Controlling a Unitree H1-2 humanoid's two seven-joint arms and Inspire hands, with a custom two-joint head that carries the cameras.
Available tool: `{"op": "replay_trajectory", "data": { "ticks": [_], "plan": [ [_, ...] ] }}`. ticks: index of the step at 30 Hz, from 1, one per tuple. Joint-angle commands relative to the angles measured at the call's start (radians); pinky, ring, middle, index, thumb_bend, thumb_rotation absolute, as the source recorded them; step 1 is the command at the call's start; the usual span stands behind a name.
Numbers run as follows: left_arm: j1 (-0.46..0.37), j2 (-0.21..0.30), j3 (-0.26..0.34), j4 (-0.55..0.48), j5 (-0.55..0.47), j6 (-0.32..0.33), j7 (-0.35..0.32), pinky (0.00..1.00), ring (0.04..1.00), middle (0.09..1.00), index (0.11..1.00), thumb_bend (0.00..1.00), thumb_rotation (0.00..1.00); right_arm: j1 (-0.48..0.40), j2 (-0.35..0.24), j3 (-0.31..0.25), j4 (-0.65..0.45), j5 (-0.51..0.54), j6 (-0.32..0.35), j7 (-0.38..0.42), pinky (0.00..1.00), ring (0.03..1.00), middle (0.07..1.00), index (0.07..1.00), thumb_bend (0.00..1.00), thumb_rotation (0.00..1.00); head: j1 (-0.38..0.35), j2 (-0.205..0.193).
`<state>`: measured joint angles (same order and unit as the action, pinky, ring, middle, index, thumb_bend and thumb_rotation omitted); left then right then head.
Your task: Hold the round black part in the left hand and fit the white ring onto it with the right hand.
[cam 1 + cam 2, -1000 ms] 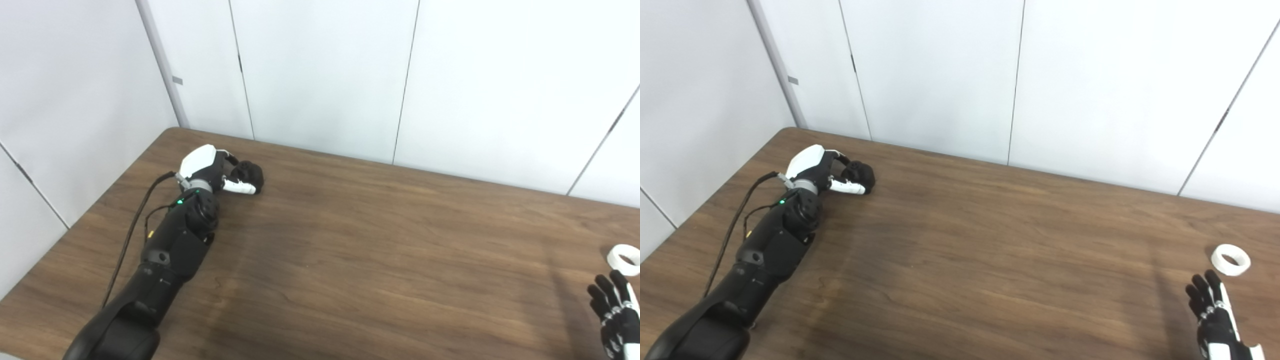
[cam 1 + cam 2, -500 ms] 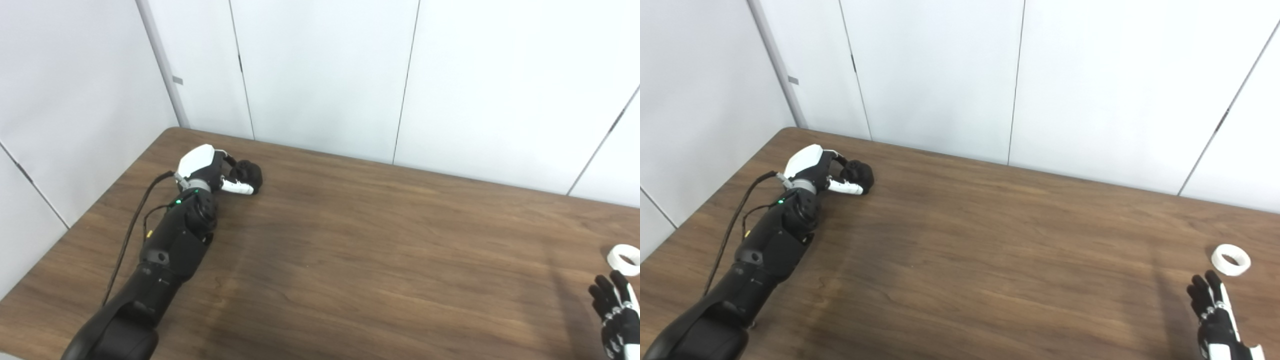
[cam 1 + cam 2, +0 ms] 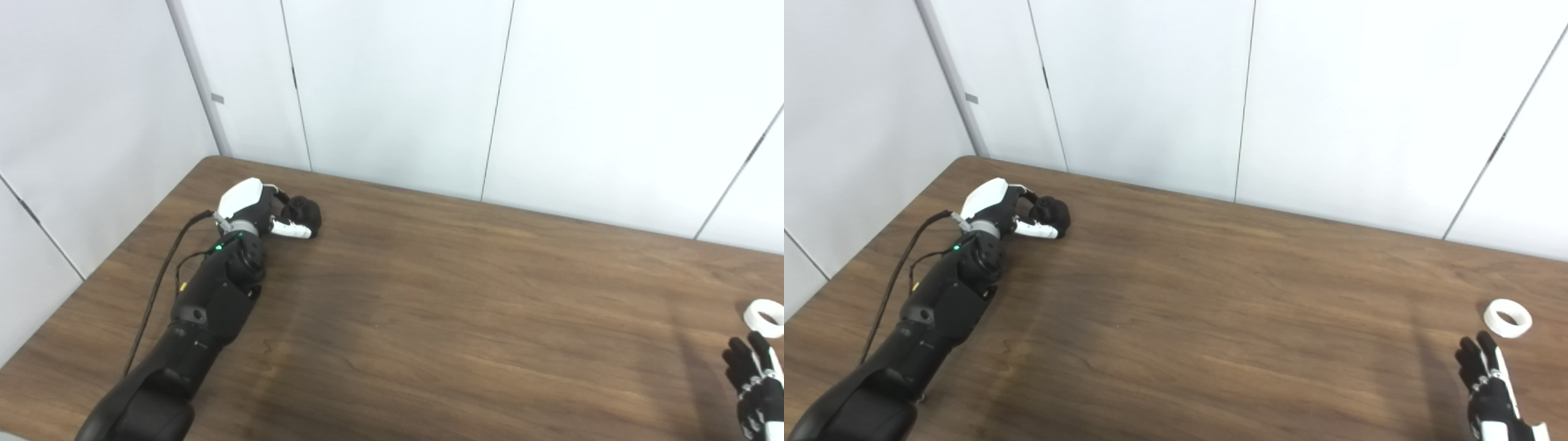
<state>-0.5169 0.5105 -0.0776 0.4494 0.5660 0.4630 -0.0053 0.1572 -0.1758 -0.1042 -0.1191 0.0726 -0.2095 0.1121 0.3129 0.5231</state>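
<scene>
The round black part (image 3: 305,212) rests on the brown table (image 3: 1213,318) near its far left corner. My left hand (image 3: 253,205) is wrapped around it, with the white thumb in front and the fingers curled behind. The white ring (image 3: 1507,318) lies flat on the table at the far right, partly cut by the edge in the left eye view. My right hand (image 3: 1488,384) hovers just in front of the ring, apart from it, fingers spread and pointing up, holding nothing. Its wrist is out of frame.
White wall panels stand directly behind the table's back edge. A black cable (image 3: 160,282) runs along my left forearm near the table's left edge. Bare wood stretches between the two hands.
The left hand and the black part have shifted very slightly leftward. The right hand has barely moved. The ring has not moved.
</scene>
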Motion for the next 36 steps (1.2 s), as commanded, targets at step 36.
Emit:
{"op": "replay_trajectory", "data": {
  "ticks": [36],
  "plan": [
    [-0.063, 0.026, 0.009, 0.006, -0.018, 0.005, 0.017, 1.00, 0.967, 0.906, 0.776, 0.86, 0.30, 0.071, 0.043, 0.010, 0.054, -0.005, 0.000, -0.019, 0.96, 0.937, 0.948, 0.970, 0.53, 1.00, -0.007, 0.004]
  ]
}}
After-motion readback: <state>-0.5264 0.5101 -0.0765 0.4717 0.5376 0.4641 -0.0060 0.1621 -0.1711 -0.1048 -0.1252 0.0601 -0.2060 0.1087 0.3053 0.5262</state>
